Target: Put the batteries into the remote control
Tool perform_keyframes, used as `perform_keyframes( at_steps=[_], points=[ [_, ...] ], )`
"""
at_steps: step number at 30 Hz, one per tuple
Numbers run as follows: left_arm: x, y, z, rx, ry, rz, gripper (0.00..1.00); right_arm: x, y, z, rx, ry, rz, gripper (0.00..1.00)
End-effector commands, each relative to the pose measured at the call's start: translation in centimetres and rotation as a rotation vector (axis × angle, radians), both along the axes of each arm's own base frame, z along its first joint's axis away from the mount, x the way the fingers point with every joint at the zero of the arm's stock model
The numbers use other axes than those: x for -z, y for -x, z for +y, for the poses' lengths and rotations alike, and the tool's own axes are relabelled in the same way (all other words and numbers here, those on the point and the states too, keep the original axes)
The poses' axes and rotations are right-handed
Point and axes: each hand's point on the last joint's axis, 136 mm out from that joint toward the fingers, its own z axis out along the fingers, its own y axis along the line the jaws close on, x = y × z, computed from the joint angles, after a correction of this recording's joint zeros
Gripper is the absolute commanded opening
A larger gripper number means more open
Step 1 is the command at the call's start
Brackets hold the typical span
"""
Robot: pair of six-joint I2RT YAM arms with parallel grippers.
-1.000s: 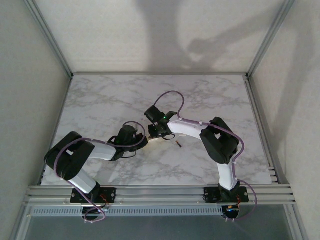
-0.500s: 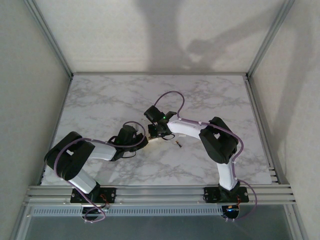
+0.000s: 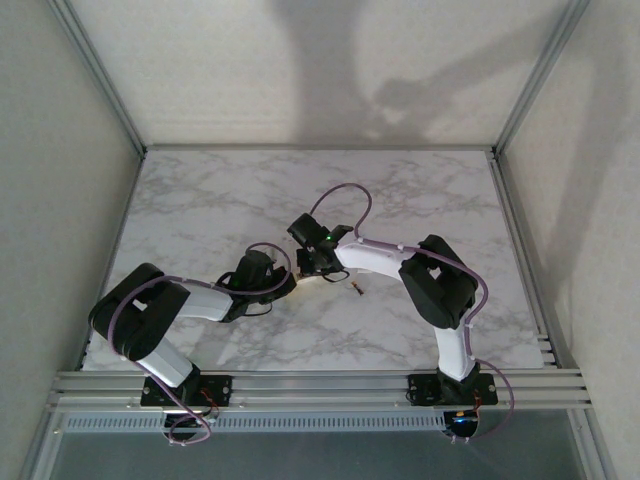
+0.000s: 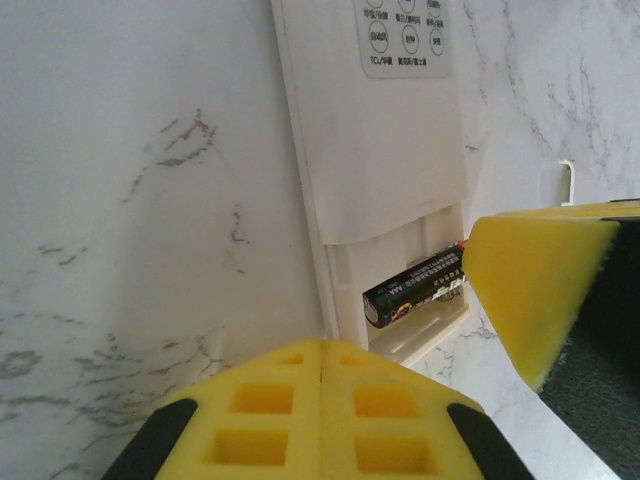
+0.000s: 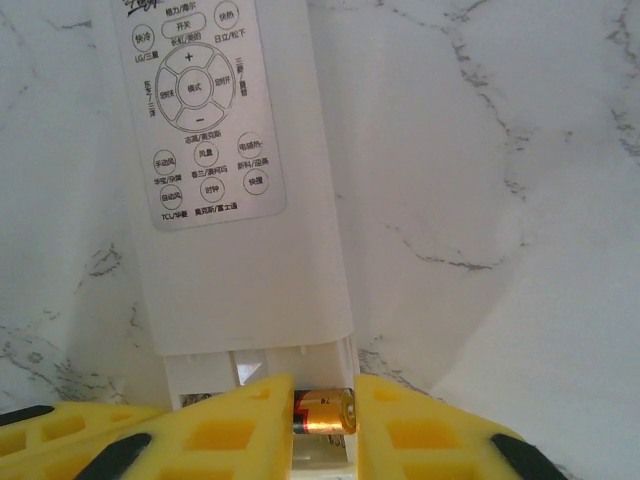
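Where the two arms meet near the middle of the bench point(image 3: 200, 200), the remote control point(image 5: 240, 290) lies flat with its keypad up. Its battery bay is uncovered at the end facing both wrist cameras.

There the right pincer point(image 5: 322, 392) is grasping a battery point(image 5: 326, 411), with one yellow pad touching each side of it, right at the open bay. The gold and red end of the cell faces the right wrist camera. From the left wrist the same battery shows as a black cylinder lying aslant in the bay. It has "AAA" in pale print on its side and a yellow pad point(image 4: 525, 285) of the right pincer against its far end.

The left pincer point(image 4: 320, 358) is clenched, its two pads pressed together with nothing between them, just off the bay end of the remote. Whether it touches the casing I cannot tell.

The keypad carries Chinese captions on round buttons, a ring with "+" above and "−" below, and a bottom line of print beginning "TCL".

A loose battery point(image 3: 355, 290) lies on the bare marble, just toward the bench's right edge from the pincers.
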Motion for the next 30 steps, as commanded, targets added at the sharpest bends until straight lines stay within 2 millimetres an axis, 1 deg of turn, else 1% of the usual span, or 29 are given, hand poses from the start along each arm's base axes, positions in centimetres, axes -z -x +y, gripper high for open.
perform_keyframes(
  at_steps=[1, 7, 15, 18, 22, 25, 28, 29, 30],
  points=[
    [0.4, 0.0, -0.2, -0.009, -0.021, 0.012, 0.0, 1.6, 3.7, 1.4, -0.039, -0.02, 0.105, 0.21],
    [0.5, 0.0, 0.1, -0.02, -0.031, 0.013, 0.0, 1.2, 4.0, 0.9, -0.015, -0.022, 0.111, 0.2],
    [0.3, -0.2, -0.1, -0.017, -0.022, 0.009, 0.0, 1.3, 4.3, 1.5, -0.024, -0.048, 0.126, 0.2],
    [0.3, -0.2, 0.0, -0.021, -0.027, 0.007, 0.0, 1.2, 4.1, 1.2, -0.016, -0.03, 0.113, 0.21],
    [0.1, -0.2, 0.2, -0.028, -0.037, 0.003, 0.0, 0.8, 3.4, -0.1, 0.018, 0.009, 0.08, 0.27],
    [0.0, -0.2, 0.5, -0.037, -0.042, -0.003, 0.0, 0.3, 2.7, -0.5, 0.046, -0.009, 0.07, 0.31],
    [-0.3, -0.1, 0.7, -0.044, -0.047, -0.01, 0.0, -0.1, 2.2, -0.7, 0.068, -0.023, 0.061, 0.31],
    [-0.4, -0.1, 0.9, -0.047, -0.052, -0.013, 0.0, -0.2, 2.1, -0.7, 0.074, -0.03, 0.06, 0.33],
    [-0.5, -0.2, 1.1, -0.051, -0.059, -0.015, 0.0, -0.3, 2.0, -0.8, 0.079, -0.034, 0.059, 0.36]
  ],
)
